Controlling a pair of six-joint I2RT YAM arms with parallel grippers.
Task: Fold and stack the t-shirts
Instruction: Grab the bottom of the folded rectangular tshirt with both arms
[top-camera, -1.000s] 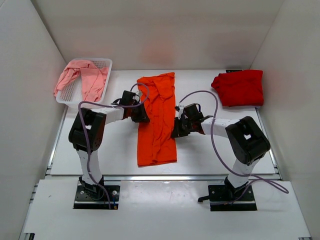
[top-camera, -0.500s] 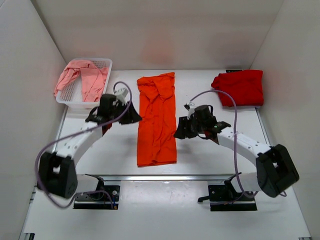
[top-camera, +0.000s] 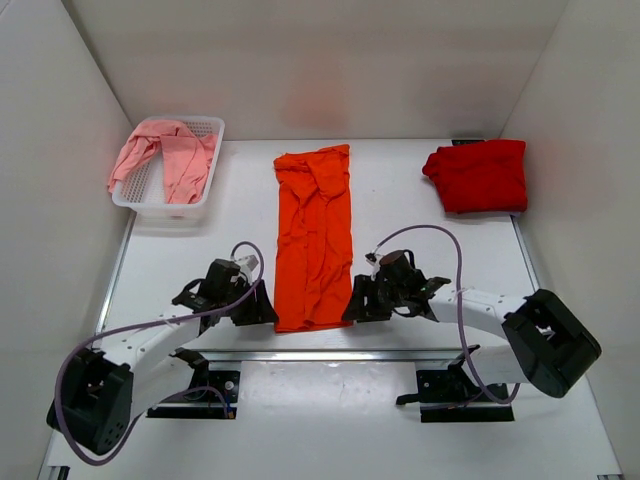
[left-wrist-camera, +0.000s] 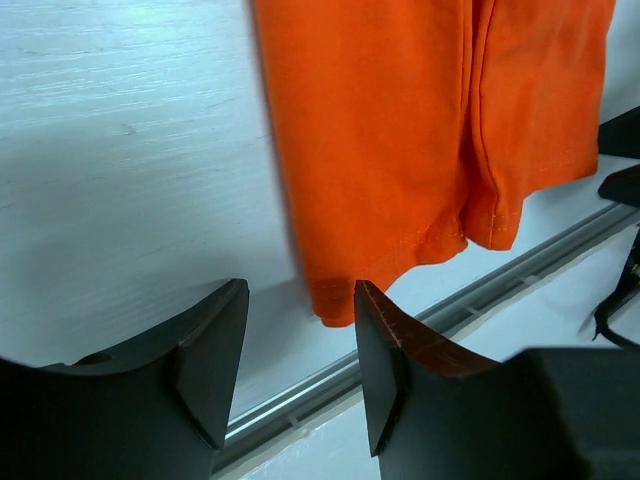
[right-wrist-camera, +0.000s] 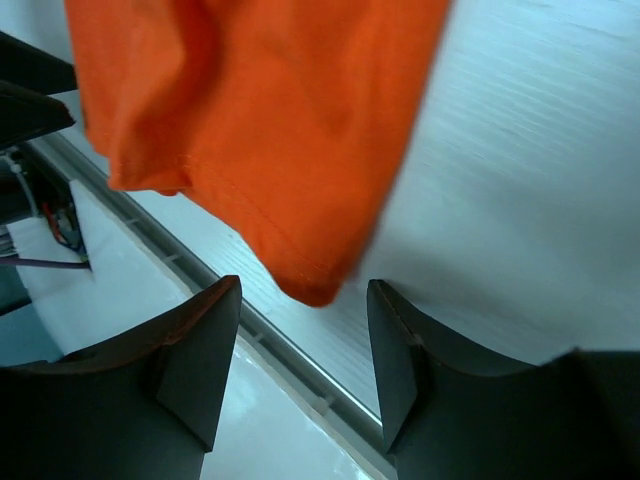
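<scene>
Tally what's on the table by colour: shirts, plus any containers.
orange t-shirt: 1
red t-shirt: 1
pink t-shirt: 1
white mesh basket: 1
Total: 4

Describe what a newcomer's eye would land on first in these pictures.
A bright orange t-shirt lies in a long strip down the middle, with the left gripper and right gripper open at its near corners. A red t-shirt sits folded far right; a pink t-shirt drapes over the white basket far left.
</scene>
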